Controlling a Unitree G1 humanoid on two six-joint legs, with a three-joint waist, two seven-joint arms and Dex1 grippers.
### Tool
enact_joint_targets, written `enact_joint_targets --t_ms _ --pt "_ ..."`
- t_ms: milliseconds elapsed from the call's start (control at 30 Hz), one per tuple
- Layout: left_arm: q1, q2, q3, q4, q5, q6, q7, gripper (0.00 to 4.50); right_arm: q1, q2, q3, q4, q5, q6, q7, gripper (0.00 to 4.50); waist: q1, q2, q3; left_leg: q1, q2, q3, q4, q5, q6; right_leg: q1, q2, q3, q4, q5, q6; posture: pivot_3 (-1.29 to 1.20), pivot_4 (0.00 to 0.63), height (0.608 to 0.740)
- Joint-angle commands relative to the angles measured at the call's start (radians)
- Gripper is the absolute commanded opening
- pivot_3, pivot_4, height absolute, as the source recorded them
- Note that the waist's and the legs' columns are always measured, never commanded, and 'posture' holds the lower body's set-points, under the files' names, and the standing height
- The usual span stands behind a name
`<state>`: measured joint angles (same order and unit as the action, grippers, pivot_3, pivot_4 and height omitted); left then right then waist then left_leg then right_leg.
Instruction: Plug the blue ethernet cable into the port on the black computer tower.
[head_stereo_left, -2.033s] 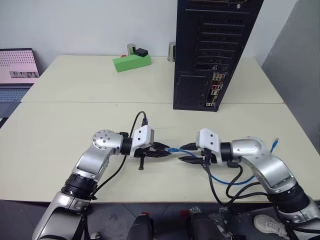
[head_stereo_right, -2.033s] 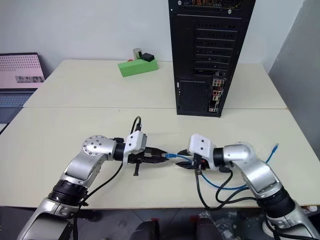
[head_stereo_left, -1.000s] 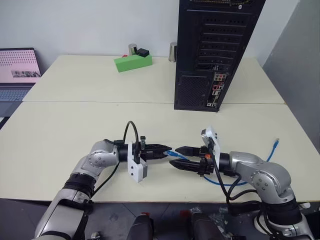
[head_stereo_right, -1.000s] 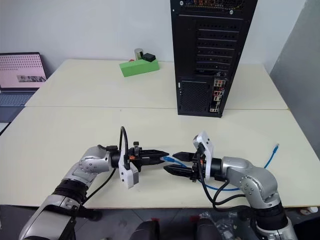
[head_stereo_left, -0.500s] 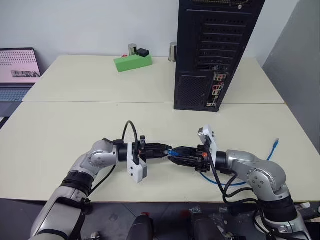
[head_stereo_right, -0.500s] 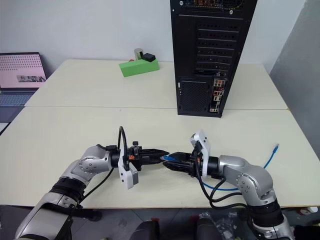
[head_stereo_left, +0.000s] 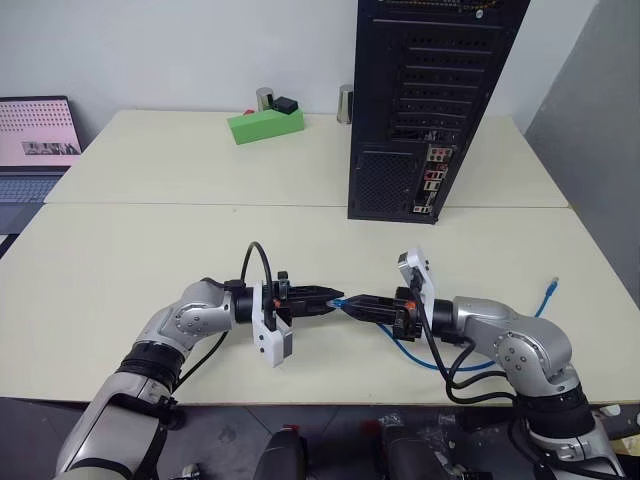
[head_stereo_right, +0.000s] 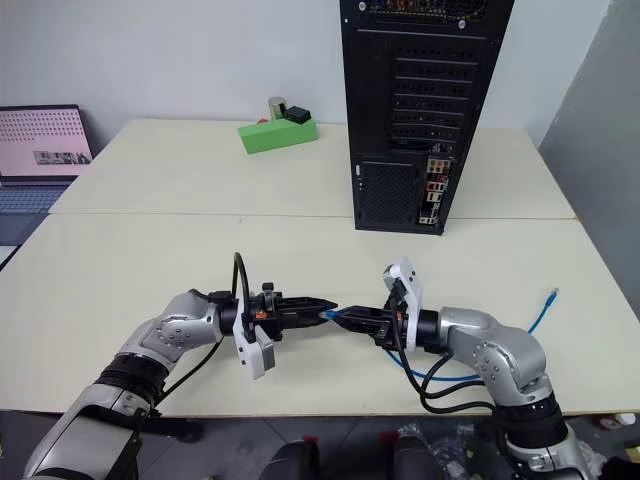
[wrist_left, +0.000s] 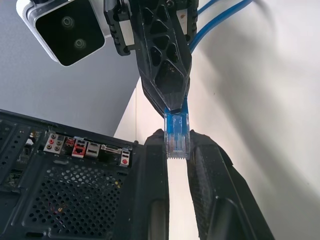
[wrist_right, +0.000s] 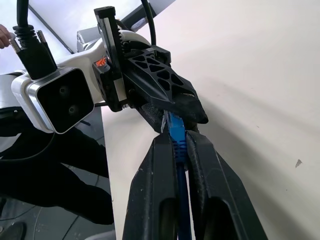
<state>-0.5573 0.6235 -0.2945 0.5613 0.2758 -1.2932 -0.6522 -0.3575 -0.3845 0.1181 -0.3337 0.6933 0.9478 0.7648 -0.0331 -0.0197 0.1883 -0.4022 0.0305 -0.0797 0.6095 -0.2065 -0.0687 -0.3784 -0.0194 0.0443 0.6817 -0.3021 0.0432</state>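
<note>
Grippers meet tip to tip low over the near edge of the cream table (head_stereo_left: 150, 240), both at the same end of the blue ethernet cable (head_stereo_left: 395, 345). The left gripper (head_stereo_left: 330, 300) points toward the right one and is starting to let go of the pale translucent plug (wrist_left: 177, 134), which sits between its two black fingers (wrist_left: 210, 175) in the left wrist view. The right gripper (head_stereo_left: 347, 304) points back at it and is closed on the blue cord just behind that plug; in the right wrist view the cord runs straight down the narrow slot between its fingers (wrist_right: 150, 190). From there the cable loops on the table under the right arm and trails off to the right, where its other plug (head_stereo_left: 551, 285) lies loose near the table's edge. The black computer tower (head_stereo_left: 430, 100) stands upright farther back on the table, well apart from both grippers, rear panel facing the robot, with its strip of coloured sockets (head_stereo_left: 432, 180) down the right side. A green block (head_stereo_left: 264, 124) sits at the back left, and a laptop (head_stereo_left: 35, 140) with a pink screen is off at the far left.
</note>
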Motion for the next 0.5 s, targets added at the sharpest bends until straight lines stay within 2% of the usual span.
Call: enact_joint_targets --t_ms 33,300,500 --pt "-0.015 0.016 -0.024 -0.025 -0.065 0.028 0.004 1.01 -0.034 -0.017 -0.013 0.004 0.035 0.007 0.031 0.00 0.000 0.000 0.000 0.000 0.000 0.000 0.000 0.000 0.000 0.000 0.000 0.000 0.000 0.000 0.000 0.00 0.150 0.740" --pt "0.047 0.058 -0.057 -0.063 -0.247 0.215 -0.094 2.46 -0.025 -0.038 -0.018 -0.008 0.013 -0.019 0.014 0.00 -0.001 0.000 0.000 0.000 0.000 0.000 0.000 0.000 0.000 0.000 0.000 0.000 0.000 0.000 0.000 0.00 0.150 0.740" --pt "0.129 0.070 -0.038 -0.282 -0.529 0.737 -0.257 3.60 0.012 -0.047 -0.126 -0.049 -0.051 -0.088 -0.123 0.00 -0.002 0.000 0.000 0.000 0.000 0.000 0.000 0.000 0.000 0.000 0.000 0.000 0.000 0.000 0.000 0.00 0.150 0.740"
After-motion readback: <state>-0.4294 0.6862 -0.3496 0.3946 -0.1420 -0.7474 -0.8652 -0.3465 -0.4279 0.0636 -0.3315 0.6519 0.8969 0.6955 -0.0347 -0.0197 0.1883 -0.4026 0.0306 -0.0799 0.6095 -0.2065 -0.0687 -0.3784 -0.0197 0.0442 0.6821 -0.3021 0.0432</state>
